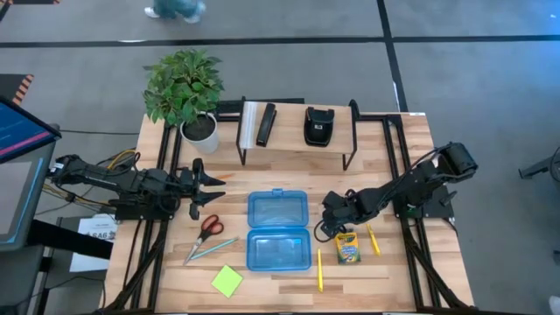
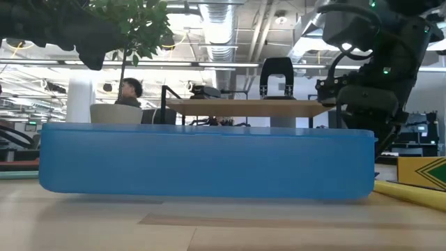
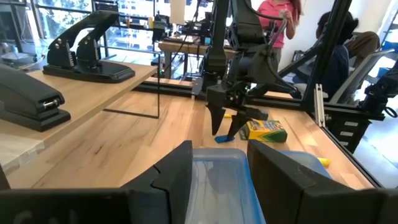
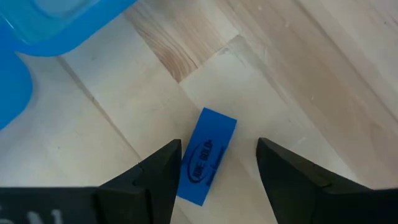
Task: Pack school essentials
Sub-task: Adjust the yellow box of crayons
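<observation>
An open blue plastic case (image 1: 277, 229) lies mid-table. My right gripper (image 4: 217, 148) points steeply down just right of it, open, with a finger on either side of the small blue eraser (image 4: 207, 155), which lies flat on the wood. The left wrist view shows the same eraser (image 3: 222, 139). The yellow-green crayon box (image 1: 347, 248) and two yellow pencils (image 1: 319, 269) (image 1: 374, 239) lie beside it. Left of the case lie the red-handled scissors (image 1: 208, 226), a teal pencil (image 1: 210, 251) and a lime-green sticky-note pad (image 1: 227, 280). My left gripper (image 1: 213, 180) hovers level at the left, open and holding nothing.
A black wire shelf (image 1: 297, 144) at the table's far side carries a black stapler (image 1: 265, 125) and a black hole punch. A potted plant (image 1: 185, 92) stands at the far left. People are in the room beyond the table.
</observation>
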### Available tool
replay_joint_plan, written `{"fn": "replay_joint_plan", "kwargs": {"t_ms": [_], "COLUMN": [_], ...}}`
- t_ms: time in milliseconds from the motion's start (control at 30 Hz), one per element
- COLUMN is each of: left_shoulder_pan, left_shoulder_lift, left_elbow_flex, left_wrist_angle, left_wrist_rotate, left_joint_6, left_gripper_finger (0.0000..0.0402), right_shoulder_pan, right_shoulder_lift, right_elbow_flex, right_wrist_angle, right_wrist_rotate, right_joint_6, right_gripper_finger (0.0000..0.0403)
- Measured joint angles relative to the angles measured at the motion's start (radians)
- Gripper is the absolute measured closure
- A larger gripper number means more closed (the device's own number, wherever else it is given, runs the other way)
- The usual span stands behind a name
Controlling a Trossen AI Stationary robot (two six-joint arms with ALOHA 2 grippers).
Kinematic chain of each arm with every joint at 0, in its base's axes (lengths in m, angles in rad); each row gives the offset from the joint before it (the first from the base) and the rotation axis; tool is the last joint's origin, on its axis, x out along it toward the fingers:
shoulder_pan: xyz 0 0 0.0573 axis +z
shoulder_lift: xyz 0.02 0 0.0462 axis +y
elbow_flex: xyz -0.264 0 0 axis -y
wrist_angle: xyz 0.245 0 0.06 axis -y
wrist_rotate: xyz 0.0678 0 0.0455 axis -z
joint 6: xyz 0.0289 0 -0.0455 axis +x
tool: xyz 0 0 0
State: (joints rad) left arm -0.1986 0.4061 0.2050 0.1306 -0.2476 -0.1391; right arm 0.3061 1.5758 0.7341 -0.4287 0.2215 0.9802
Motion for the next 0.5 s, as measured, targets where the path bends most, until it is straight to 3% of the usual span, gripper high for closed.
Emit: {"fn": "replay_joint_plan", "kwargs": {"t_ms": [500], "left_shoulder_pan": [0.0], "left_shoulder_lift": [0.0], "left_elbow_flex": [0.0], "left_wrist_angle": [-0.005], "left_wrist_rotate": [0.001], "left_joint_6": [0.0], "left_gripper_finger": [0.0257], "right_shoulder_pan": [0.002], "right_shoulder_lift": [-0.044], "right_elbow_flex": [0.006], "right_wrist_angle": [-0.039], "right_wrist_rotate": [-0.027], "right_joint_6": [0.029], "right_gripper_finger": [0.0187]}}
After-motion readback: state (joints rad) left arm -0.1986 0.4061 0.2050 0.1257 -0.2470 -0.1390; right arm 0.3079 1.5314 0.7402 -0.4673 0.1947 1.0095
